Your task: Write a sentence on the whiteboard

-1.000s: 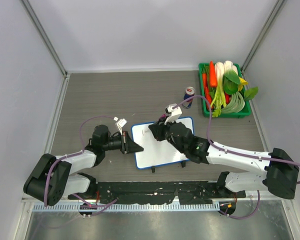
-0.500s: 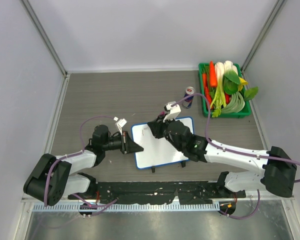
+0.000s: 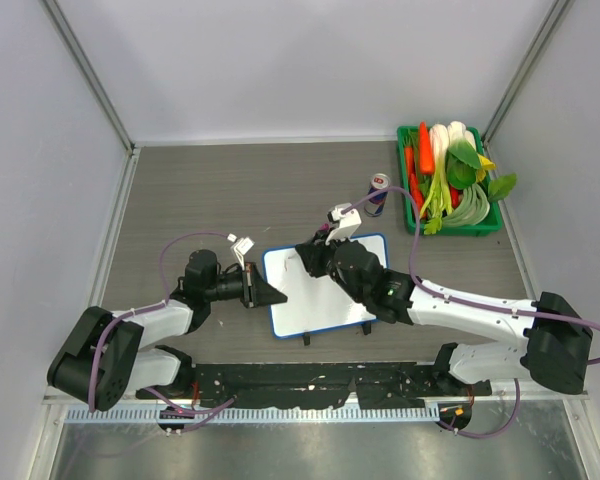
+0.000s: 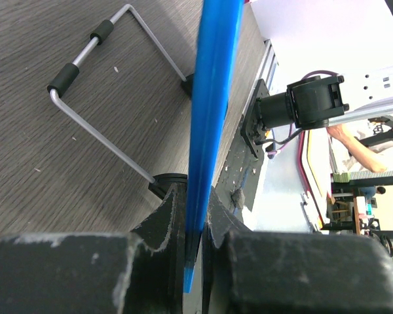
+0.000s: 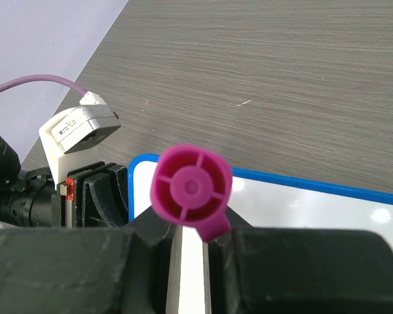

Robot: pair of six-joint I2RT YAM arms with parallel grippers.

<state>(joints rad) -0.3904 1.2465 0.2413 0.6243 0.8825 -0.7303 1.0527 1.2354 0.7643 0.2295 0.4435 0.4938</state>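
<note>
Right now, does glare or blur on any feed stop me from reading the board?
Top external: even light, sharp, but the whiteboard shows too small to read. Left wrist: its blue rim is edge-on in the left hand, itself blurred, background washed out. Right wrist: faint glare patches on the board, marker cap sharp, right hand blurred.

The whiteboard [image 3: 310, 305] looks glossy, the table [image 3: 230, 190] matt wood-grain, the marker [image 5: 190, 190] smooth magenta plastic.

A grey wood-grain desk [image 3: 230, 190] sits boxed by plain pale walls [image 3: 310, 60] on three sides, slim metal posts [image 3: 88, 75] running up the back corners.
</note>
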